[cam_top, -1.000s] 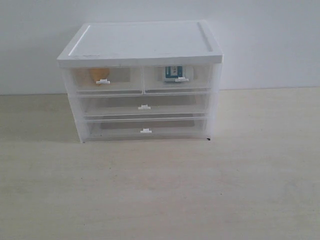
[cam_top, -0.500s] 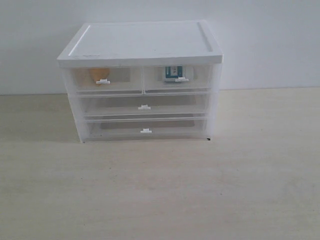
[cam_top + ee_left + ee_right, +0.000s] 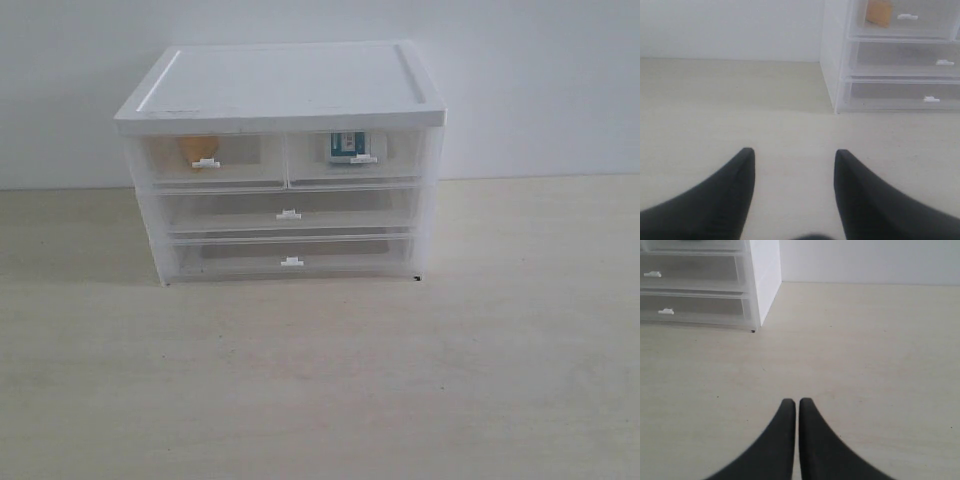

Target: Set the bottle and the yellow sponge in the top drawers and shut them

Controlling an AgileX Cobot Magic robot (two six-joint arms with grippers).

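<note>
The white-topped cabinet [image 3: 285,85] stands at the back of the table. Both top drawers are pushed in. Through the left top drawer [image 3: 210,160] the yellow sponge [image 3: 198,148] shows dimly; it also appears in the left wrist view as the yellow sponge [image 3: 878,12]. The bottle [image 3: 345,146], with its blue-teal label, lies inside the right top drawer [image 3: 355,157]. My left gripper [image 3: 794,156] is open above bare table, well short of the cabinet. My right gripper [image 3: 794,402] is shut with nothing in it. Neither gripper appears in the exterior view.
Two full-width drawers [image 3: 288,212] sit closed below the top pair. A pale wooden table [image 3: 320,380] spreads out in front of the cabinet, and a white wall rises behind it.
</note>
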